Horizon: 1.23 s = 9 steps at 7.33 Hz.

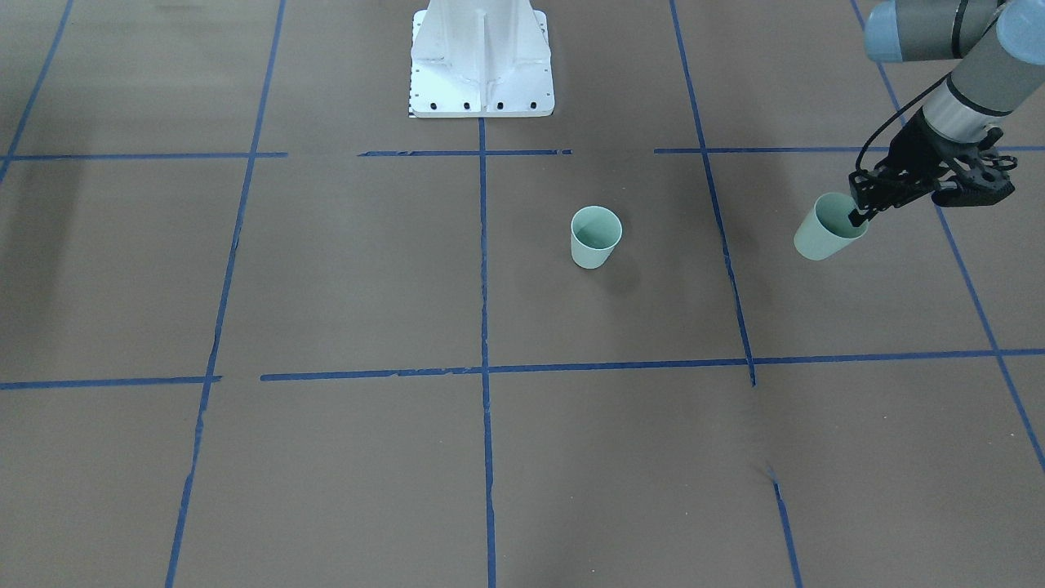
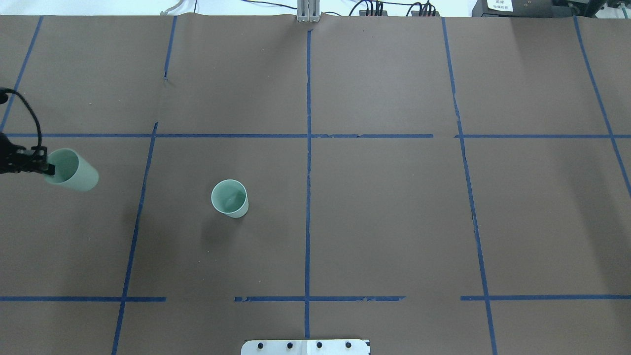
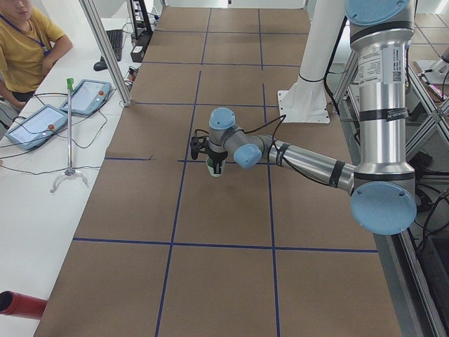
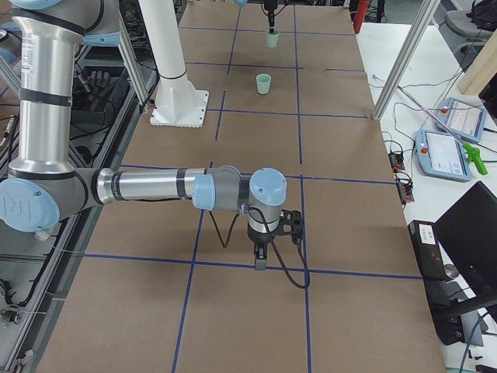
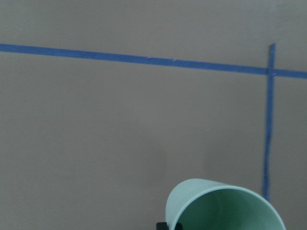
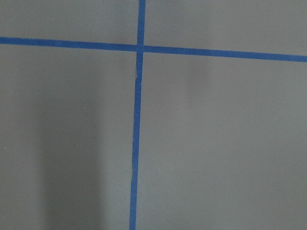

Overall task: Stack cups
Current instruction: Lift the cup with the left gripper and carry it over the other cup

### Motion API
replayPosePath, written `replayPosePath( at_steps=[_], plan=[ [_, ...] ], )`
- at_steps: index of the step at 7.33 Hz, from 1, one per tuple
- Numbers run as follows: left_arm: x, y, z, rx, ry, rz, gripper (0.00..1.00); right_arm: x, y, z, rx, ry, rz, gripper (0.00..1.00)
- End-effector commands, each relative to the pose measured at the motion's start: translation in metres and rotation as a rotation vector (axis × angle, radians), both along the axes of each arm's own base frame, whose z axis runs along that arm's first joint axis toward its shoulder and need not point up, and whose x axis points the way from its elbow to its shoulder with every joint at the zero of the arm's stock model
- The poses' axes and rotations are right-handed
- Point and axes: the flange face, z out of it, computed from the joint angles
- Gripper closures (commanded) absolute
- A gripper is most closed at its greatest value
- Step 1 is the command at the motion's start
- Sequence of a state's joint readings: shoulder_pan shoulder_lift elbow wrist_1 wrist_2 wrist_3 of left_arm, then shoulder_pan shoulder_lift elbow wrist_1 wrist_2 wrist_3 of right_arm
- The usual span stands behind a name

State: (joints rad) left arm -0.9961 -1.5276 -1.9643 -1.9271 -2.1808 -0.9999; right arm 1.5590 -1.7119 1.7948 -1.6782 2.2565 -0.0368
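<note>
One pale mint-green cup stands upright on the brown table, near the middle; it also shows in the overhead view. My left gripper is shut on the rim of the second cup, one finger inside it. It holds the cup nearly upright above the table, off to my left of the standing cup. The held cup also shows in the overhead view and at the bottom of the left wrist view. My right gripper shows only in the exterior right view, far from both cups; I cannot tell whether it is open or shut.
The white robot pedestal stands at the table's robot side. Blue tape lines grid the brown table cover. A person sits by teach pendants on the white bench beyond the table's far edge.
</note>
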Motion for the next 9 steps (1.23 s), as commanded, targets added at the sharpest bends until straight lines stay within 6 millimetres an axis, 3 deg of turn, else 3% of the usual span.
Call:
replayPosePath(
  at_steps=[1, 3, 4, 5, 9],
  plan=[
    [0.062, -0.024, -0.108, -0.12, 0.077, -0.074, 1.0, 0.0, 0.0, 0.0, 0.0, 0.0, 0.0, 0.0],
    [0.128, -0.023, -0.193, -0.196, 0.07, -0.119, 1.0, 0.0, 0.0, 0.0, 0.0, 0.0, 0.001, 0.0],
    [0.158, -0.006, -0.211, -0.247, 0.062, -0.118, 1.0, 0.0, 0.0, 0.0, 0.0, 0.0, 0.0, 0.0],
    [0.181, 0.01, -0.213, -0.26, 0.051, -0.119, 1.0, 0.0, 0.0, 0.0, 0.0, 0.0, 0.0, 0.0],
    [0.203, 0.021, -0.213, -0.276, 0.039, -0.113, 1.0, 0.0, 0.0, 0.0, 0.0, 0.0, 0.001, 0.0]
  ],
)
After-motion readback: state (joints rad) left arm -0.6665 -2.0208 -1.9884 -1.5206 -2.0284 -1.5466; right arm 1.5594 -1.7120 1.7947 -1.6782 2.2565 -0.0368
